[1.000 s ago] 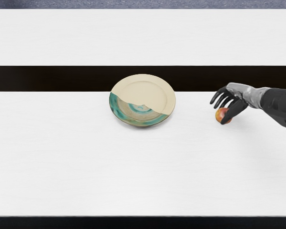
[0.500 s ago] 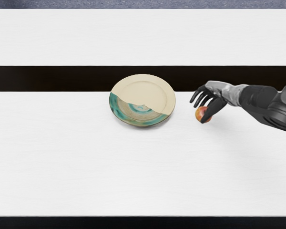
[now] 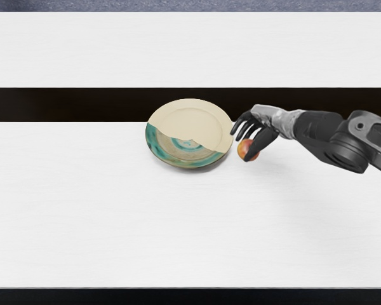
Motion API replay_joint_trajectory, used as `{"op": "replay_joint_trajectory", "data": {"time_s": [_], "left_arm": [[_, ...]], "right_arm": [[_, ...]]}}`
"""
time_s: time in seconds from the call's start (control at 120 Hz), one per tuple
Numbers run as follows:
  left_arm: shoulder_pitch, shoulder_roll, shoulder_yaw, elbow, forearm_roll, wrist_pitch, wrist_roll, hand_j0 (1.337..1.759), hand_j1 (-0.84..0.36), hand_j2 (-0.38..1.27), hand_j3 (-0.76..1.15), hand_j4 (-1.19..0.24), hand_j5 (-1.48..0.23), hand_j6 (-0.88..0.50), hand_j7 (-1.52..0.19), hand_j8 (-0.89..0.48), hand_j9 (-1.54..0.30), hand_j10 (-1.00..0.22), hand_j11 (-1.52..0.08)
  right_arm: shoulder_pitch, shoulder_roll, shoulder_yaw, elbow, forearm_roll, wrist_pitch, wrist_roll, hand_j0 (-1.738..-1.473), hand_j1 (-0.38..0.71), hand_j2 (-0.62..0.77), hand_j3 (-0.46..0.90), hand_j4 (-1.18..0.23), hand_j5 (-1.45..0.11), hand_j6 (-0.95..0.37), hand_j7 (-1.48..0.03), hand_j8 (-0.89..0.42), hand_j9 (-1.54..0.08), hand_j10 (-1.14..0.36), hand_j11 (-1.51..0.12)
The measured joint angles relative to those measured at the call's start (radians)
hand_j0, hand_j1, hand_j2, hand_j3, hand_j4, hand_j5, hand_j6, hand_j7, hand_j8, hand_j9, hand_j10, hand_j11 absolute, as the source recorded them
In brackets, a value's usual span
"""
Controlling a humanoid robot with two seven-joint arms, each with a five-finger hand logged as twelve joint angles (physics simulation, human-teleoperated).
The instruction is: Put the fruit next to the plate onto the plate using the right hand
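The right hand (image 3: 256, 129) holds the fruit (image 3: 246, 150) in a light pinch, just beside the right rim of the plate (image 3: 184, 117). The grip looks thin, so the fruit may slip and roll away.

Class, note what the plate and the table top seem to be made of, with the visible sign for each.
Plate: probably glazed ceramic; cream and teal glaze bands with a soft sheen. Table top: likely white-painted or laminated wood, matt; faint grain streaks, though a render leaves this open.
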Motion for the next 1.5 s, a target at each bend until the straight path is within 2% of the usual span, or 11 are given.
{"op": "replay_joint_trajectory", "data": {"time_s": [0.8, 1.175, 1.433, 1.5], "left_arm": [[0.009, 0.000, 0.000, 0.000, 0.000, 0.000, 0.000, 1.658, 0.34, 0.00, 0.00, -0.01, -0.01, -0.01, -0.01, -0.01, -0.01, -0.01, -0.01], [0.009, 0.000, 0.000, 0.000, 0.000, 0.000, 0.000, 1.658, 0.34, 0.00, 0.00, -0.01, -0.01, -0.01, -0.01, -0.01, -0.01, -0.01, -0.01], [0.017, 0.000, 0.000, 0.000, 0.000, 0.000, 0.000, 1.658, 0.34, 0.00, 0.00, -0.01, -0.01, -0.01, -0.01, -0.01, -0.01, -0.01, -0.01], [0.020, 0.000, 0.000, 0.000, 0.000, 0.000, 0.000, 1.658, 0.34, 0.00, 0.00, -0.01, -0.01, -0.01, -0.01, -0.01, -0.01, -0.01, -0.01]], "right_arm": [[0.018, 0.155, 0.000, -0.026, -0.008, -0.147, -0.003, -1.658, 0.28, 0.32, 0.00, -0.61, -0.85, -0.63, -0.82, -0.48, -0.83, -0.51, -0.83], [0.011, 0.256, -0.009, -0.108, -0.012, -0.261, -0.002, -1.658, 0.27, 0.32, 0.00, -0.61, -0.84, -0.62, -0.81, -0.48, -0.82, -0.51, -0.82], [0.006, 0.312, -0.010, -0.160, -0.007, -0.312, -0.001, -1.658, 0.26, 0.26, 0.00, -0.59, -0.81, -0.60, -0.79, -0.48, -0.80, -0.50, -0.79], [0.005, 0.318, -0.008, -0.167, -0.005, -0.316, -0.002, -1.658, 0.25, 0.21, 0.00, -0.57, -0.78, -0.58, -0.76, -0.48, -0.76, -0.50, -0.76]]}}
